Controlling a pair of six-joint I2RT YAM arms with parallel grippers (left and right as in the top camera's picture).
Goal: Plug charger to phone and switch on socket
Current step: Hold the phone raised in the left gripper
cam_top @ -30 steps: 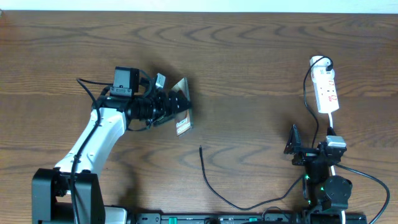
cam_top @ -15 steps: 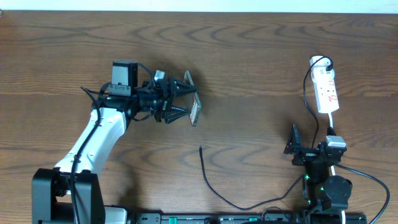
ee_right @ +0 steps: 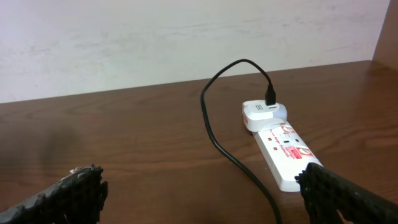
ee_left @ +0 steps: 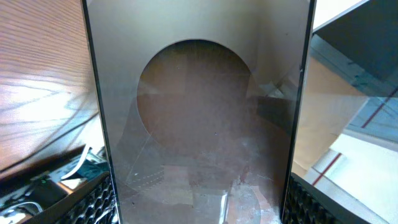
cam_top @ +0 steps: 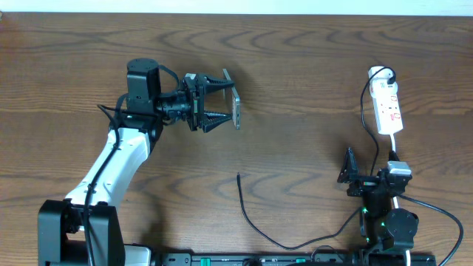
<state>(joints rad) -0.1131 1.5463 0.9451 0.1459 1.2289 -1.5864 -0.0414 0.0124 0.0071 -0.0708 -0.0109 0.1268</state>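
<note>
Right, the left end effector (cam_top: 223, 100) is set wide across the phone (cam_top: 236, 110), tipping that flat slab up on its thin metallic edge with the glossy brownish face filling the wrist view. My read is that this presents the port end for plugging. On the robot's side of the phone the charger (cam_top: 239, 182), a thin limp black cable, rests its small tip loose on the wood-grain bench (cam_top: 310, 59). Well apart from the phone, the right end effector (ee_right: 200, 186) hangs wide and empty, facing the socket (ee_right: 286, 152), a smooth white plastic strip with red marks, likely waiting on the switch.
</note>
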